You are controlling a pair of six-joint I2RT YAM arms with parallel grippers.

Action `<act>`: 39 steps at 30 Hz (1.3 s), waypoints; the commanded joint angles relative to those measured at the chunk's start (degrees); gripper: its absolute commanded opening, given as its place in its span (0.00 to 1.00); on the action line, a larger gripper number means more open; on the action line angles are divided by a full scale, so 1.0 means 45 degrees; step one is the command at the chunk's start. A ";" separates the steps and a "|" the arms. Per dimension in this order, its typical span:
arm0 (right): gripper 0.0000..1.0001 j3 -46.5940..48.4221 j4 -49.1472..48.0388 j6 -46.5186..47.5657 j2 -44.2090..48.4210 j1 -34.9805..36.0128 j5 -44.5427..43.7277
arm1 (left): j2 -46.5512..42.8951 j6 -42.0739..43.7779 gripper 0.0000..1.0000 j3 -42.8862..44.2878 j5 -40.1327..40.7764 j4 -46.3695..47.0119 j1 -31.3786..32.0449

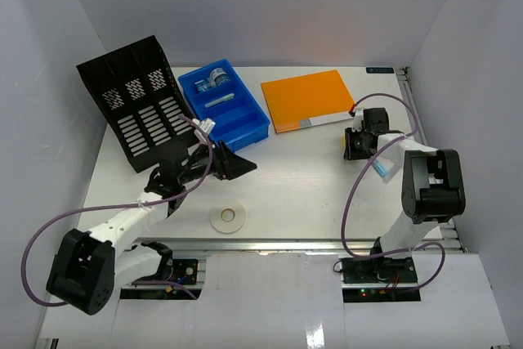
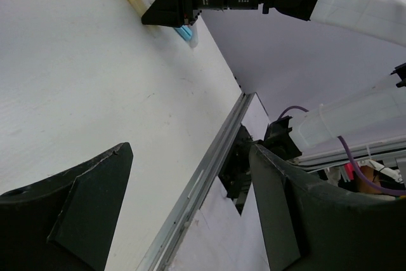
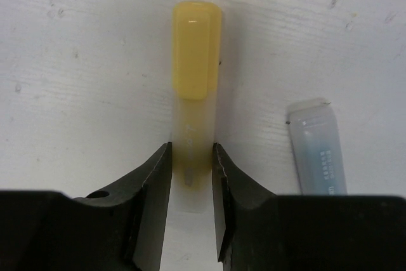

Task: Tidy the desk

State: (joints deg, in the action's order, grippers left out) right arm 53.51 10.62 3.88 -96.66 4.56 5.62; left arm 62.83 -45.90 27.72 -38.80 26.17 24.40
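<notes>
Top view: white bench [image 1: 310, 194] spans the whole booth, with a black rack [image 1: 135, 100] and blue tray [image 1: 242, 135] far left. Left wrist: left hand [image 2: 190, 150] gaping wide over the bench. Right wrist: right hand [image 3: 192, 153] pinching a yellow marker [image 3: 196, 49] that lies flat, blue marker [image 3: 317, 150] just right.

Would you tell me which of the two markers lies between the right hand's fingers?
The yellow-capped marker: the right hand has a finger on each side of it, while the blue marker lies outside, beside it.
</notes>
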 commanded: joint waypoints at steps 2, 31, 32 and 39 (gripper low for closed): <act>0.14 -0.0684 -0.0026 0.0257 0.1314 -0.0178 0.2246 | 0.1259 -0.1173 0.83 0.1253 0.2049 0.1059 0.1678; 0.08 -0.2301 -0.0293 0.2111 0.7206 -0.0509 0.9755 | 1.0134 -0.1172 0.63 1.0378 0.6341 -0.0403 0.5656; 0.08 -0.2301 -0.0308 0.2126 0.7221 -0.0524 0.9700 | 1.0200 -0.1187 0.60 1.0443 0.6356 -0.0487 0.5676; 0.09 -0.2320 -0.0266 0.2248 0.7140 -0.0536 0.9524 | 1.0105 -0.0880 0.36 1.0680 0.6871 -0.1044 0.5871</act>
State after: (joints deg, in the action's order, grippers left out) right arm 43.27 10.92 13.15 -65.30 2.57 47.33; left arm 109.43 -51.50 73.01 -10.63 23.36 50.16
